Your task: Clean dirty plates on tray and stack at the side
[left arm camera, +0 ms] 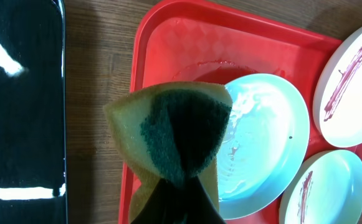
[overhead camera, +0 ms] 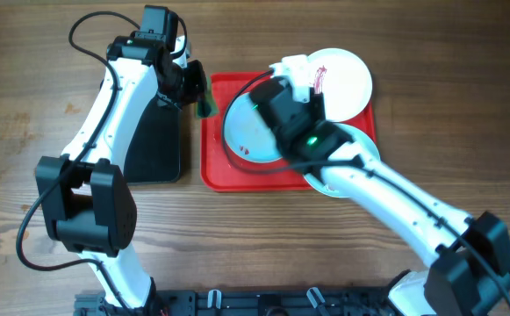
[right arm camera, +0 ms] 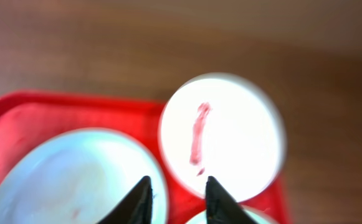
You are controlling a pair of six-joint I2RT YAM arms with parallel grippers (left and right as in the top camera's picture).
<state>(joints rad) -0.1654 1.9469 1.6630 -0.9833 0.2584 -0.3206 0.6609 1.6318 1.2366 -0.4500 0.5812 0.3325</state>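
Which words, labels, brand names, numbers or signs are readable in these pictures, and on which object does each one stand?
No text, label, brand, number or sign is readable in any view.
White plate and both mint-green plates: only red streaks or smears, no writing.
Red tray, black tray, sponge: plain.
Right arm: a green light, no character.

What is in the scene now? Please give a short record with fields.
left gripper: shut on sponge, over the red tray's left rim
right gripper: open, holding nothing, above the plates
red tray: carries three plates
white plate: dark red streak
mint plate by sponge: faint smears only
second mint plate: red streak
black tray: beside red tray
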